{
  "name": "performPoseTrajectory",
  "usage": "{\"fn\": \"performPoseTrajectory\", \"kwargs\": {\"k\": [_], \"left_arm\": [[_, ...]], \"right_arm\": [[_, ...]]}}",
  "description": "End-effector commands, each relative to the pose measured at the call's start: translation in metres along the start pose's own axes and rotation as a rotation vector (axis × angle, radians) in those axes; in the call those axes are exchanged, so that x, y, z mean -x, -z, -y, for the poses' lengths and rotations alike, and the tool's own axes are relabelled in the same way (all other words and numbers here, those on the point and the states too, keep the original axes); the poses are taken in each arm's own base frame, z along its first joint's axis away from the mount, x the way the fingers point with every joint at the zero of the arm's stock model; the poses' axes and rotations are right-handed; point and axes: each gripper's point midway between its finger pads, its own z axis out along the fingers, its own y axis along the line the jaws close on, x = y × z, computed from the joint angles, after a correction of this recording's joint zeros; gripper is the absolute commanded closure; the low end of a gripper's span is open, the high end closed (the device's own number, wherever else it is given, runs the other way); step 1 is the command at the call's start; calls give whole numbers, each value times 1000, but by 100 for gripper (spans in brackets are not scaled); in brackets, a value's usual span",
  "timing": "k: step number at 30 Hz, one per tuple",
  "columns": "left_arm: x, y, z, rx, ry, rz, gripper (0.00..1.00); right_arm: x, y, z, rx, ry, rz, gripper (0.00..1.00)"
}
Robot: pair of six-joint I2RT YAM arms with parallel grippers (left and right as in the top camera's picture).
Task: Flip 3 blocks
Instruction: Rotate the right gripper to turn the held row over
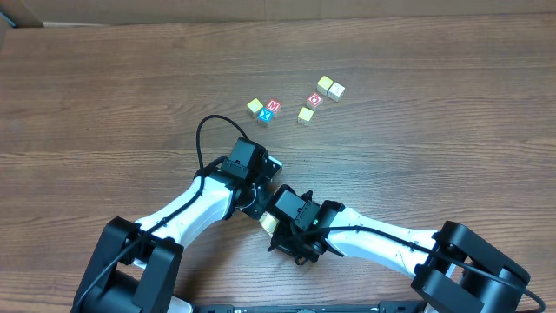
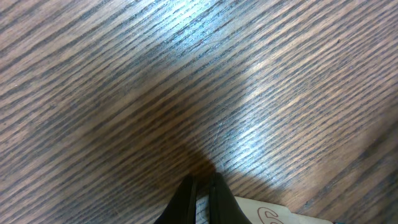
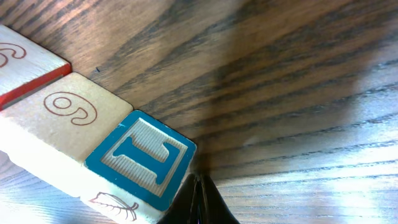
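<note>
Resting closed, the right hand (image 3: 198, 200) sits beside a blue-faced block (image 3: 142, 158).

Brown wood-grain table (image 1: 452, 78), filling the overhead view, pale glare across the grain (brightest in wrist views)

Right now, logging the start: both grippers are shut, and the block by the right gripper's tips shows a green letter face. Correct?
Not quite. The face is blue, not green: the right wrist view shows a blue letter block beside the right gripper. Both grippers are shut, the left gripper included.
</note>
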Motion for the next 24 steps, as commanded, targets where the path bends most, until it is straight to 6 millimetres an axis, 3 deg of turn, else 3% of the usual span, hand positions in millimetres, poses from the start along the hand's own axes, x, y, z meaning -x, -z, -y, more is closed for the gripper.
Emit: {"fn": "performPoseTrajectory", "kwargs": {"k": [1, 24], "left_arm": [[-34, -21, 10, -53, -16, -112, 96], [-34, -21, 19, -72, -55, -112, 96]], "right_arm": [[2, -1, -11, 29, 1, 14, 96], [-2, -1, -15, 49, -14, -13, 96]]}}
